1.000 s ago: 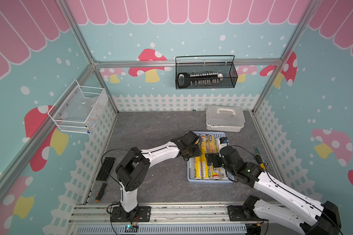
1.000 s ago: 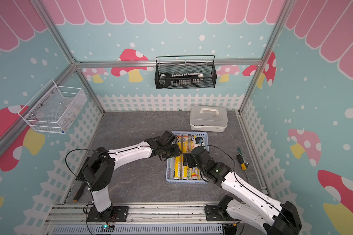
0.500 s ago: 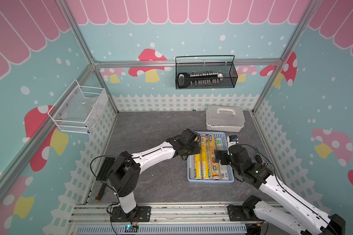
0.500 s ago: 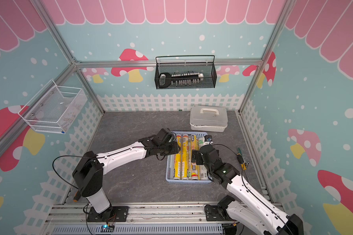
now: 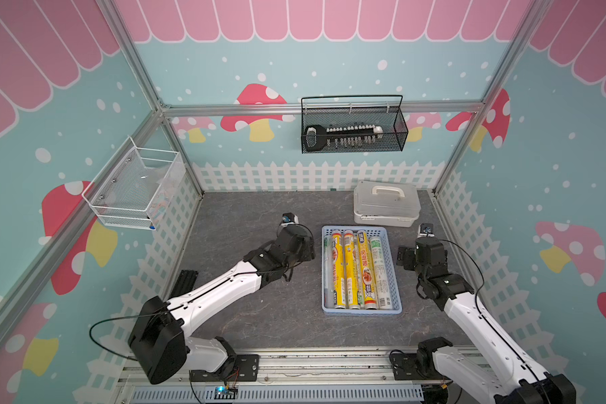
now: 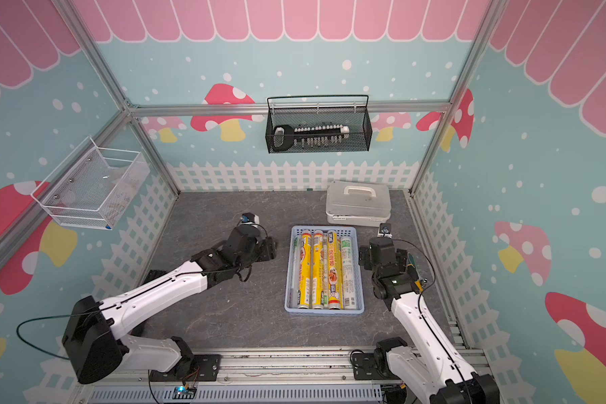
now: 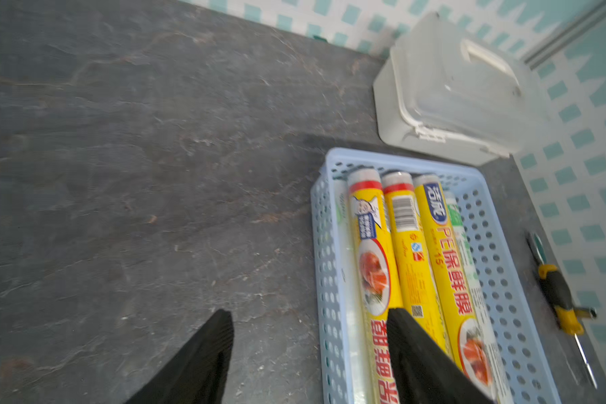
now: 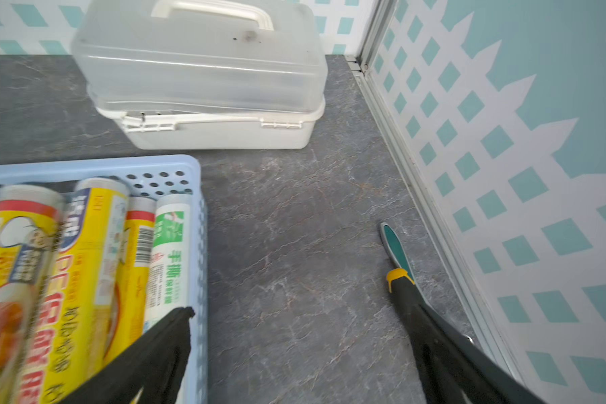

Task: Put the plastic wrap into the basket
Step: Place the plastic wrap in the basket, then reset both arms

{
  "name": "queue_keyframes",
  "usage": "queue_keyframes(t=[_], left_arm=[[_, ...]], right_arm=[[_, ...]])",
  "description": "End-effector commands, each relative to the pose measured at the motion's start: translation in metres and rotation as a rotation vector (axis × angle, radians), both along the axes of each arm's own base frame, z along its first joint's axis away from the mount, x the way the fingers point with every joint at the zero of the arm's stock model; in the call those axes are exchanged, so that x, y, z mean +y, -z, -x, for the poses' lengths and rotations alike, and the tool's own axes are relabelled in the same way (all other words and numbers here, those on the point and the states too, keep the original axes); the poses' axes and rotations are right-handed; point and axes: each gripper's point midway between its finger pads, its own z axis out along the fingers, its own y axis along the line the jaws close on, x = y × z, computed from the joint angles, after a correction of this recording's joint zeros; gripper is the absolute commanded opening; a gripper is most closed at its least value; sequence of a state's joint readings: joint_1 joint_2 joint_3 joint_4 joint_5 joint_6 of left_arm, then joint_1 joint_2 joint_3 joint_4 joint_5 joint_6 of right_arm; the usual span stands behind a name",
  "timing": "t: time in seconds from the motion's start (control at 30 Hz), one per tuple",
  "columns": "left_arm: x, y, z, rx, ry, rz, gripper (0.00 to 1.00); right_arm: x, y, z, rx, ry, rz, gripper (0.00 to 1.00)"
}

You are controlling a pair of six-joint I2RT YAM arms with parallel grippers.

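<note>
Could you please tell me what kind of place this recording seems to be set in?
Most likely a staged robot test booth rather than a real room: printed mushroom-and-fence wall panels hang on a bare aluminium frame, and the left arm and right arm are bolted to a rail along the front edge.

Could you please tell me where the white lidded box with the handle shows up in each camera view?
Top view: the white box stands at the back of the table, just behind the basket's far end.
Top view: same spot, behind the basket.
Left wrist: white box beyond the basket's far corner.
Right wrist: white box just past the basket's far rim.
Shared landmark: the blue basket.
</note>
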State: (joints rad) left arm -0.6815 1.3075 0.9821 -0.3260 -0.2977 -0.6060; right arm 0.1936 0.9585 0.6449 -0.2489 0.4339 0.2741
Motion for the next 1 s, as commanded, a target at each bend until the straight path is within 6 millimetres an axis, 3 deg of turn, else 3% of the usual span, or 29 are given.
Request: queue_keyframes(t=[0.0, 0.1, 0.3, 0.53, 0.63, 0.97], left_arm=[[0.051, -0.026, -0.012, -0.161, -0.128, -0.062, 0.86], [0.094, -0.029, -0.015, -0.210, -0.221, -0.104, 0.99], [0.163, -0.020, -0.023, -0.225, -0.373, -0.193, 0.99], [0.204, 0.005, -0.028, -0.286, -0.441, -0.339, 0.99], [0.212, 0.020, -0.035, -0.277, -0.438, -0.361, 0.99], [0.208, 0.064, -0.062, -0.346, -0.328, -0.483, 0.99]], right_arm=[[-0.008, 0.006, -0.017, -0.035, -0.033, 0.082, 0.99], [-0.007, 0.014, -0.030, -0.057, -0.082, 0.127, 0.99], [-0.017, 0.043, -0.046, -0.077, -0.101, 0.133, 0.99], [-0.014, 0.057, -0.060, -0.139, -0.153, 0.135, 0.99], [-0.010, 0.055, -0.064, -0.161, -0.179, 0.120, 0.99], [-0.002, 0.062, -0.070, -0.263, -0.214, 0.079, 0.99]])
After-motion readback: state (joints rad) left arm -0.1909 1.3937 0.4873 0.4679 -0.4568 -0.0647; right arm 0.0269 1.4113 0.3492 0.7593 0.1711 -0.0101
